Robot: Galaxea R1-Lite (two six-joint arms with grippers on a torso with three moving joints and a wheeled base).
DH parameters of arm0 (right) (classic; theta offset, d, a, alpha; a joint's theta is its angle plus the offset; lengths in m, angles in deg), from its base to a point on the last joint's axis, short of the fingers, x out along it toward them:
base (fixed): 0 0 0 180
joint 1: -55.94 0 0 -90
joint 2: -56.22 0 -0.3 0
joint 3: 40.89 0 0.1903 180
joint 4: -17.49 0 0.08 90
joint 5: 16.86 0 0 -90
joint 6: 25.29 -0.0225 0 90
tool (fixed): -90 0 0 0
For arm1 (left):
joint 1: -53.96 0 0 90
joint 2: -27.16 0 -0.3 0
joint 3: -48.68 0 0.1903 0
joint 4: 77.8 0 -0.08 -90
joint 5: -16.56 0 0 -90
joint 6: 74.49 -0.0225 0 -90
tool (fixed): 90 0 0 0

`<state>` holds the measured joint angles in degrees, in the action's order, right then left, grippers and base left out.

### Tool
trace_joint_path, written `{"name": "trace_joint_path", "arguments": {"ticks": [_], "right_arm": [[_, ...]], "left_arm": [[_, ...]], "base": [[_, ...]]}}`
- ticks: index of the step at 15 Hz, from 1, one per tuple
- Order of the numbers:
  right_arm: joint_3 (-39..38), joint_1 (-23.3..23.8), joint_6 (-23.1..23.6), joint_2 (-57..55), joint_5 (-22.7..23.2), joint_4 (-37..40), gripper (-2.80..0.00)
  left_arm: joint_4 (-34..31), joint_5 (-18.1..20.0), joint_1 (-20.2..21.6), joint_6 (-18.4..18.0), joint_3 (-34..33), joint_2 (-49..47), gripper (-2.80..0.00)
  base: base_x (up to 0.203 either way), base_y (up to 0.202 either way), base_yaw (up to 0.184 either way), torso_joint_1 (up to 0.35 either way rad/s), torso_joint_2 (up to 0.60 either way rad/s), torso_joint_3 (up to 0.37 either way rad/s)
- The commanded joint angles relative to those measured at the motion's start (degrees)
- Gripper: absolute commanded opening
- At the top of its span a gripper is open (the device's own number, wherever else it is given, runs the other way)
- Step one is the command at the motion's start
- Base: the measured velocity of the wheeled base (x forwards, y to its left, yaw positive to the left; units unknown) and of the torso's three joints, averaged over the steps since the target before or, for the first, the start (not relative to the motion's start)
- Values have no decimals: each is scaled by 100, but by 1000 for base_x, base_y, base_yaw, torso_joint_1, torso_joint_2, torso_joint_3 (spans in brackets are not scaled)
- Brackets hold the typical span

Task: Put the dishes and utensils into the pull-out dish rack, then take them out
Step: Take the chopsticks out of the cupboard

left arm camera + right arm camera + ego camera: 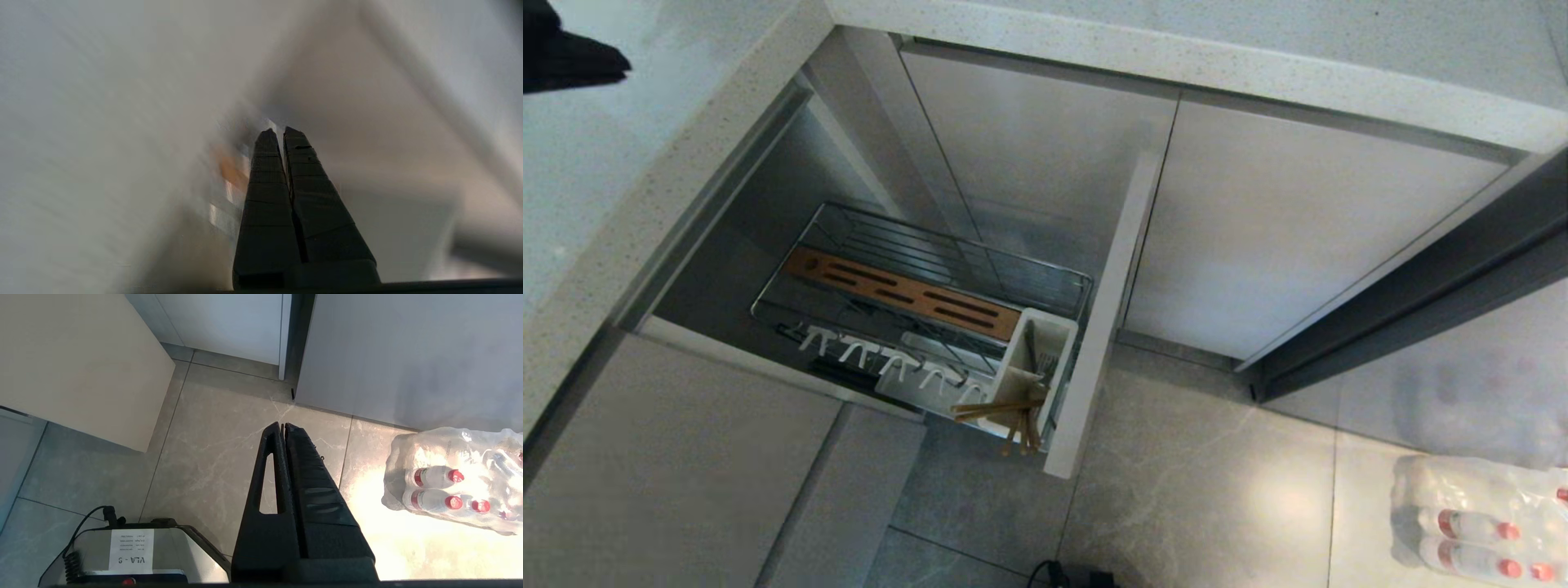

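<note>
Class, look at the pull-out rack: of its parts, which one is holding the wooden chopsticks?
The white utensil caddy at the rack's front corner, beside the beige front panel. The chopsticks stick out of it; the wooden strip and white prongs hold nothing.

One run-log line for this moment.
rack: pulled out | chopsticks: in caddy | plate, bowl: not seen | left hand: shut, empty | right hand: shut, parked over floor
</note>
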<state>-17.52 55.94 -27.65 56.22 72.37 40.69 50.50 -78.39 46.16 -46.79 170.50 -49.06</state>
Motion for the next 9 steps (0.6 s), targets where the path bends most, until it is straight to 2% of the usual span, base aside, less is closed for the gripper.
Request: {"name": "trace_joint_path", "arguments": {"ticks": [1,4,6,9], "right_arm": [[0,0,-1,-6,-2,-2,-280],[0,0,-1,-9,-2,-2,-280],[0,0,-1,-9,-2,-2,-280],[0,0,-1,-9,-2,-2,-280]], "left_arm": [[-325,-35,-628,-14,-58,-78,-280],[-1211,-43,-1384,-345,-225,-117,-280],[-1480,-49,-1819,-429,-357,-171,-280],[-1877,-103,-2120,-443,-591,-631,-280]], "base": [[0,0,0,0,0,0],[0,0,0,0,0,0],[0,0,0,0,0,0],[0,0,0,0,0,0]]}}
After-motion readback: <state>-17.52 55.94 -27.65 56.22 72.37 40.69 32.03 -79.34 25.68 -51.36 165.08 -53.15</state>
